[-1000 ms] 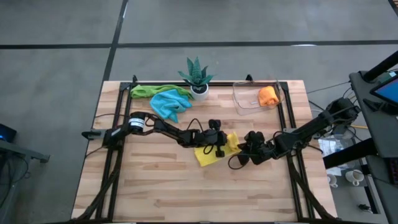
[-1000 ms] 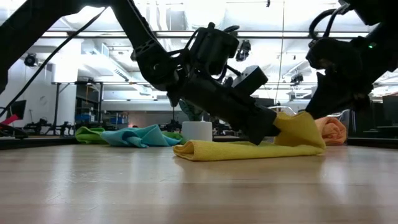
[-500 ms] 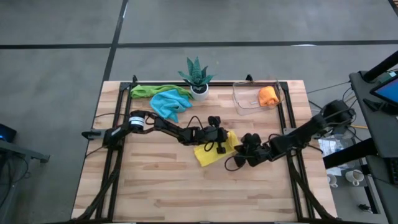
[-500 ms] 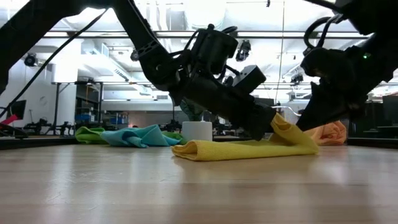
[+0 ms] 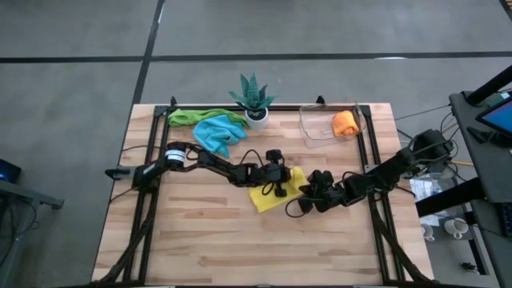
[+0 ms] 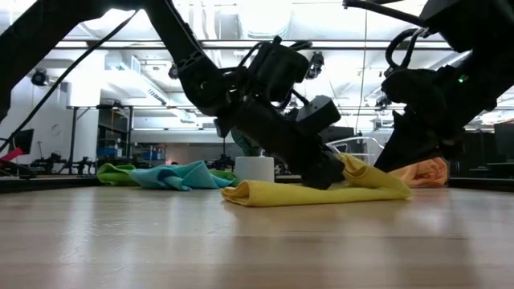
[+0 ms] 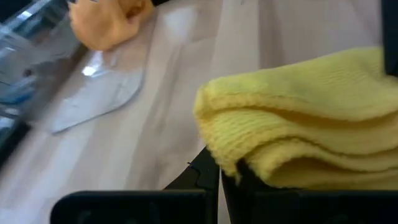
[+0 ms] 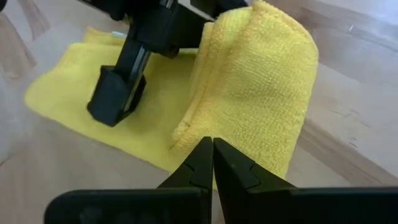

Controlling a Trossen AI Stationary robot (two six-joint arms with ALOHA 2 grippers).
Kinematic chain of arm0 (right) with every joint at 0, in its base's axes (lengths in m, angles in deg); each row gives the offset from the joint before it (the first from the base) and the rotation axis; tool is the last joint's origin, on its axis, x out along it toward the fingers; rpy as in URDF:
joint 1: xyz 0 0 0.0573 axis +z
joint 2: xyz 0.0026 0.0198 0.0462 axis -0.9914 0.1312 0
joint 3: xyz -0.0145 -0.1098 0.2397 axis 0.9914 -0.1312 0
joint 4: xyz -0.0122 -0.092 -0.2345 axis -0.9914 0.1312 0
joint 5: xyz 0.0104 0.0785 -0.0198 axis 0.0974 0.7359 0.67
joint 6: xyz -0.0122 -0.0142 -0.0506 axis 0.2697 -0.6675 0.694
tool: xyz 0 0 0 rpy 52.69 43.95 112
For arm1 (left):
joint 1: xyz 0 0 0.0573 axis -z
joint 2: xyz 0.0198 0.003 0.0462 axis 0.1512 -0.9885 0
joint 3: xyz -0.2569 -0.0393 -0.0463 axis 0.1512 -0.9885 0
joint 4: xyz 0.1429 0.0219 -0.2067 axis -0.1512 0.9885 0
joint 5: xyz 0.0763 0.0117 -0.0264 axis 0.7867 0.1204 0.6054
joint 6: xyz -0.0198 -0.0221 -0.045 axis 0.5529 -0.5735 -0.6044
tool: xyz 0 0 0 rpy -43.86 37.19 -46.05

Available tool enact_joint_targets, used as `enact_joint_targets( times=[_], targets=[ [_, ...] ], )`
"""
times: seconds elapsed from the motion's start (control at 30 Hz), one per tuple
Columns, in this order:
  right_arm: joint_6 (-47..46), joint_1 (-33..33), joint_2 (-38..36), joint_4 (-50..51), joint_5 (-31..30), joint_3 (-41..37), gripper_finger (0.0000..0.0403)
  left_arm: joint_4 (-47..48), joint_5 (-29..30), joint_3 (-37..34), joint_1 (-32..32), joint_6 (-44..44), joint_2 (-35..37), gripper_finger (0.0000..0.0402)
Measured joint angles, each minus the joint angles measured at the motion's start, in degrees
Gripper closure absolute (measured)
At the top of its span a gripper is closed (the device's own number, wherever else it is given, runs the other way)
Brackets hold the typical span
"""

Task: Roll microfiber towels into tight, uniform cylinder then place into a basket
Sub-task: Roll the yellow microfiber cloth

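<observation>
My left gripper (image 5: 282, 186) is shut and empty against one folded edge of the yellow towel (image 5: 270, 196) near the middle of the table (image 5: 200, 232), and my right gripper (image 5: 302, 200) is shut and empty at its other side, so I hold the cloth with neither. Behind me the light blue towel (image 5: 218, 133) and green towel (image 5: 192, 117) lie bunched beside the potted plant (image 5: 254, 98), and the orange towel (image 5: 345, 122) sits in the clear basket (image 5: 314, 126) at the far right.
</observation>
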Motion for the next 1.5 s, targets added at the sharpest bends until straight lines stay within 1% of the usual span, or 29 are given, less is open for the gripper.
enact_joint_targets(
  times=[0.17, 0.37, 0.47, 0.67, 0.7, 0.73, 0.83, 0.87, 0.9, 0.93, 1.03, 1.17, 1.5],
  targets=[
    [0.0, 0.0, 0.0, 0.0, 0.1, -0.1, 0.0394, 0.2, 5.4, 0.0, 0.0, 4.8, 0.4, 0.0402],
    [0.2, 0.0, 0.0, 0.0, 1.2, -0.2, 0.0394, 2.6, 11.0, -0.1, 0.1, 11.3, 2.9, 0.0402],
    [0.2, 0.0, 0.0, 0.0, 1.3, -0.4, 0.0394, 4.6, 12.5, -0.1, 0.1, 12.6, 5.4, 0.0402],
    [0.0, -0.1, 0.0, -0.1, 1.6, -0.8, 0.0394, 6.2, 12.4, -0.2, 0.4, 12.4, 8.7, 0.0402],
    [0.0, -0.3, 0.0, -0.2, 1.7, -0.9, 0.0394, 6.2, 11.2, -0.2, 0.5, 12.4, 8.9, 0.0402],
    [0.0, -0.5, 0.0, -0.3, 1.8, -0.9, 0.0394, 6.3, 8.8, -0.2, 0.5, 12.7, 9.0, 0.0402],
    [0.3, -1.1, 0.0, -0.4, 1.7, -1.0, 0.0394, 6.6, -4.1, -0.3, 0.5, 13.7, 9.0, 0.0402],
    [0.6, -1.3, 0.0, -0.5, 1.8, -1.0, 0.0394, 6.5, -7.8, -0.3, 0.5, 13.7, 8.8, 0.0402],
    [0.8, -1.5, 0.0, -0.7, 1.8, -1.0, 0.0394, 6.5, -10.1, -0.3, 0.5, 13.7, 8.7, 0.0402],
    [0.9, -1.6, 0.0, -0.8, 1.8, -1.1, 0.0394, 6.4, -11.3, -0.3, 0.6, 13.7, 8.5, 0.0402],
    [0.9, -2.2, 0.0, -0.9, 2.2, -1.4, 0.0394, 6.2, -11.9, -0.4, 0.5, 13.7, 7.9, 0.0402],
    [1.3, -3.1, 0.0, -2.4, 2.8, -2.1, 0.0394, 5.8, -16.1, -0.4, 0.2, 13.7, 7.8, 0.0402],
    [2.4, -3.5, 0.0, -4.0, 4.5, -2.3, 0.0394, 5.8, -17.9, -0.4, -2.6, 13.6, 7.8, 0.0402]
  ],
)
